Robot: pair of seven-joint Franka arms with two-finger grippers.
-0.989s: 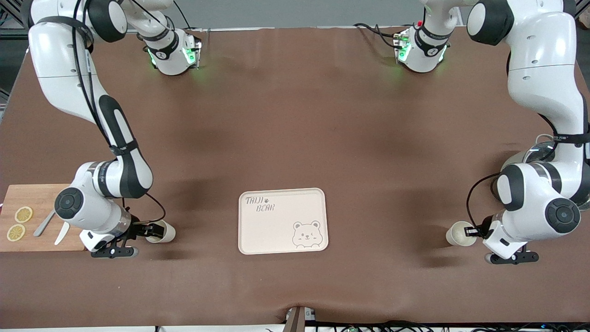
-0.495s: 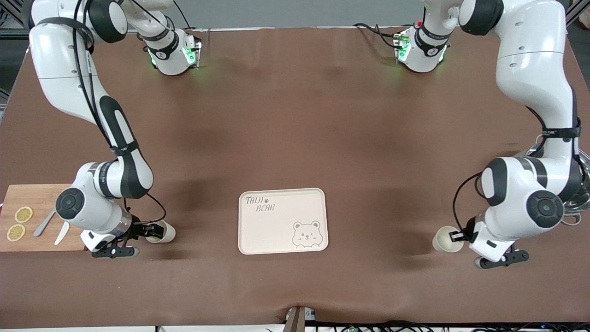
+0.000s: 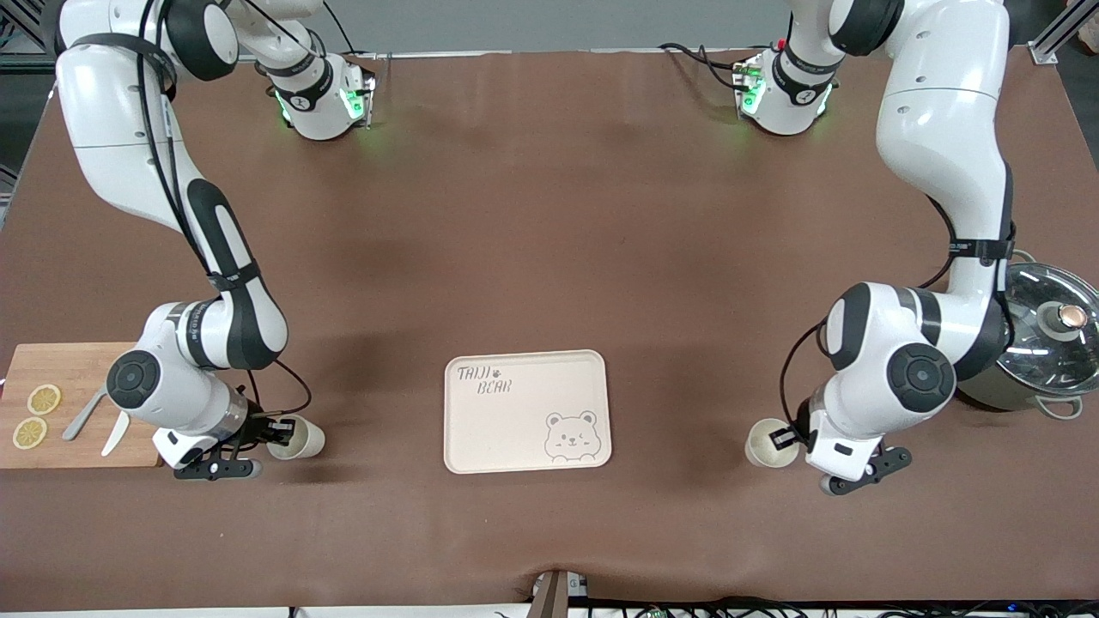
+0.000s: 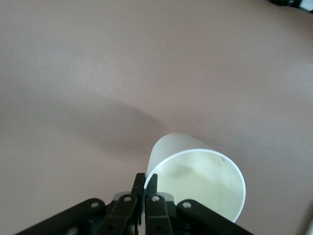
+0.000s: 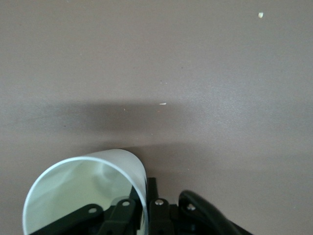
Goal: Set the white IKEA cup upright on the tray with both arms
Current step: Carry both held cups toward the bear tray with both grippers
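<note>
Grippers both pinched onto cup rims. Left gripper (image 3: 783, 439) has its fingers (image 4: 145, 182) nearly closed, one inside and one outside the wall of a white cup (image 3: 764, 444), held tilted over bare table between the tray (image 3: 526, 410) and the pot (image 3: 1035, 352) at the left arm's end. Right gripper (image 3: 276, 428) clamps a second cup (image 3: 300, 436) the same way, just beside the cutting board (image 3: 69, 378) at the right arm's end. Tray sits mid-table toward the camera-side edge, bear print showing, nothing on it. Wrist views show the narrow finger gap on each rim (image 5: 142, 188), which the front view cannot resolve; front view alone shows tray, board with lemon slices (image 3: 36, 415) and knife (image 3: 114, 433), and lidded pot.
</note>
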